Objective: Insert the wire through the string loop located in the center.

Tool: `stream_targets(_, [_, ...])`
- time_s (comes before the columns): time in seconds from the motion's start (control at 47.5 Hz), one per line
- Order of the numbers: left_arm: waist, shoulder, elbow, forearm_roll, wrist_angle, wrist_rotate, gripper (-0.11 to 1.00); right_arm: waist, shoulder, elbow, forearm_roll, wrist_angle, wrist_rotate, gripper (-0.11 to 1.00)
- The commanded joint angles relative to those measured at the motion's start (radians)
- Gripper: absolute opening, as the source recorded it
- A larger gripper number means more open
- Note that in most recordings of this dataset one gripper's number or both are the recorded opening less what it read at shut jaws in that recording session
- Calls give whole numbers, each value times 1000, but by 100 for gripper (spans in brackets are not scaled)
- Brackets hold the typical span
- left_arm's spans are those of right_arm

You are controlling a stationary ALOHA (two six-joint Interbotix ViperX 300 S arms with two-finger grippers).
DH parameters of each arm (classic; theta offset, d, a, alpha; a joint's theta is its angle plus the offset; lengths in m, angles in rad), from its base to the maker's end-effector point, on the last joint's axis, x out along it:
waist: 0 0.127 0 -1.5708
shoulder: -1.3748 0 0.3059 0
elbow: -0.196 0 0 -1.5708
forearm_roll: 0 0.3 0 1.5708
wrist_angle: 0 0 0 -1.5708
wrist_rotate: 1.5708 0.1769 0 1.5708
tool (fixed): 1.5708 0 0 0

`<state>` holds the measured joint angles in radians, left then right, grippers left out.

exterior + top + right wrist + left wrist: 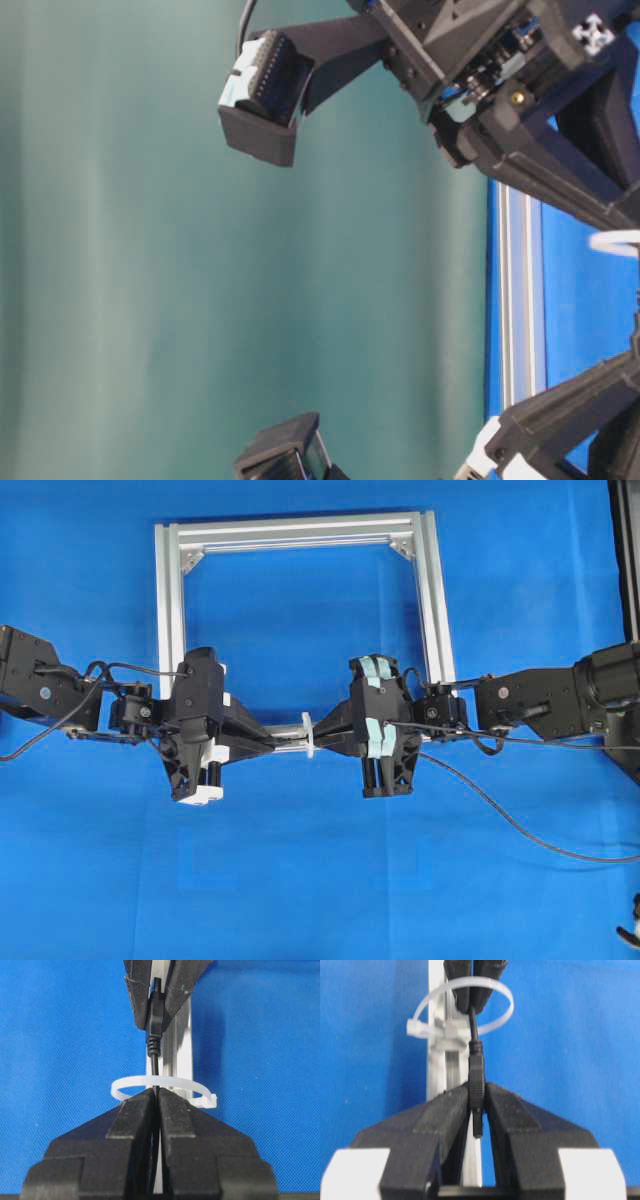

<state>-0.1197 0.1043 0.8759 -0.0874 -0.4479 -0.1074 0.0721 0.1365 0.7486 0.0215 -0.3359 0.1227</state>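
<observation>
Now | wire: thin, black, dark plug, through white string loop | left fingers clamp plug | right fingers clamp cable

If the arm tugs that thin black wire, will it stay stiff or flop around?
Probably floppy: the thin black wire lies in loose curves on the blue cloth. Between the left gripper and right gripper it looks straight through the white plastic loop, likely held taut.

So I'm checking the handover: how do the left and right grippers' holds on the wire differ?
The left gripper clamps the wire on its plug, past the string loop; the right gripper pinches the thin cable on the loop's other side. The left's finger bases are white, the right's all black. Both are shut on it.
</observation>
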Motion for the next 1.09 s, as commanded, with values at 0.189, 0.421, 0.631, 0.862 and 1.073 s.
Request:
stream_targets(0.189, [-3,-11,-17,2,-8,3,9,-2,-15,-14,-2,-3,0,-2])
stream_targets(0.421, [-2,-11,-17,3,-8,3,9,2,-15,-14,-2,-3,0,-2])
stream_targets(0.631, [-2,-11,-17,3,-8,3,9,0,-15,-14,0,5,3,1])
stream_targets(0.862, [-2,-12,-17,2,-8,3,9,11,-15,-12,-2,15,0,57])
stream_targets(1.073, [-2,-11,-17,2,-8,5,9,15,-17,-12,0,17,0,93])
